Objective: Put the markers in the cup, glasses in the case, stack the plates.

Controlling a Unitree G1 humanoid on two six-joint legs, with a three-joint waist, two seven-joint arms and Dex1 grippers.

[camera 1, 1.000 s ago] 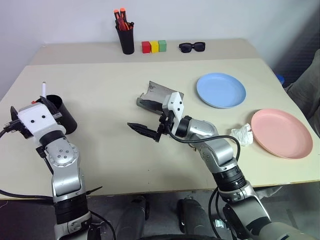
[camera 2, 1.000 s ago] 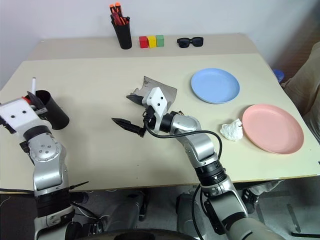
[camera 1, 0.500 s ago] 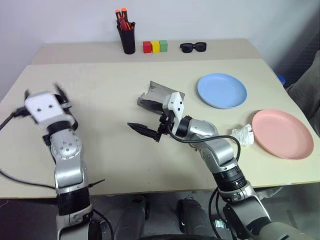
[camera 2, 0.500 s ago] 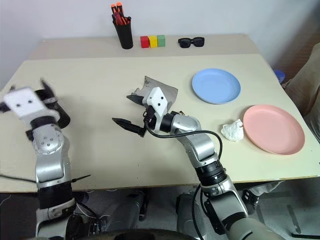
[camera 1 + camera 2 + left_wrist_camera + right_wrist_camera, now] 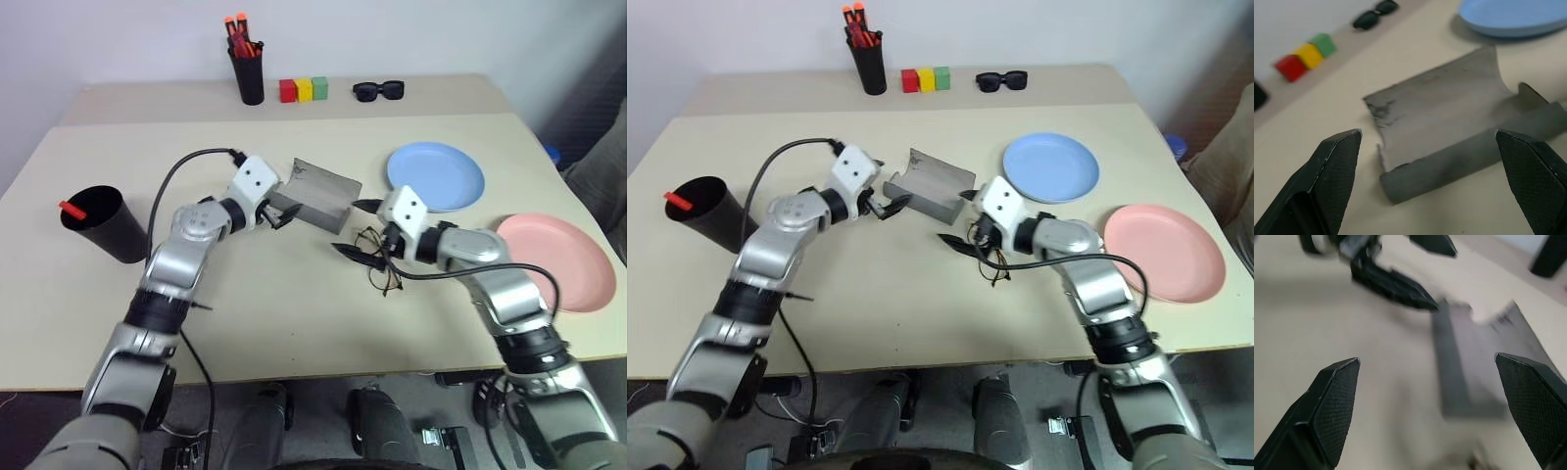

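Left hand spread wide, black pointed fingers just beside the near-left end of the case, not gripping it. Case is grey felt, rectangular, lid hinged open, lying mid-worktop

Right hand also spread wide, holding nothing, fingers either side of the case's right end. Glasses lie on the worktop just under and beside that hand: thin dark wire frame, roundish clear lenses, outside the case

Cup at far left, wide tapered matte black, upright; a red-orange marker end sticks out over its rim. Second marker can't be made out

Plates apart, unstacked: light blue plate right of the case, salmon pink plate nearer the right edge. Both round, shallow, smooth

Back edge: tall narrow black pen holder with orange-capped markers, red, yellow and green blocks, chunky black sunglasses
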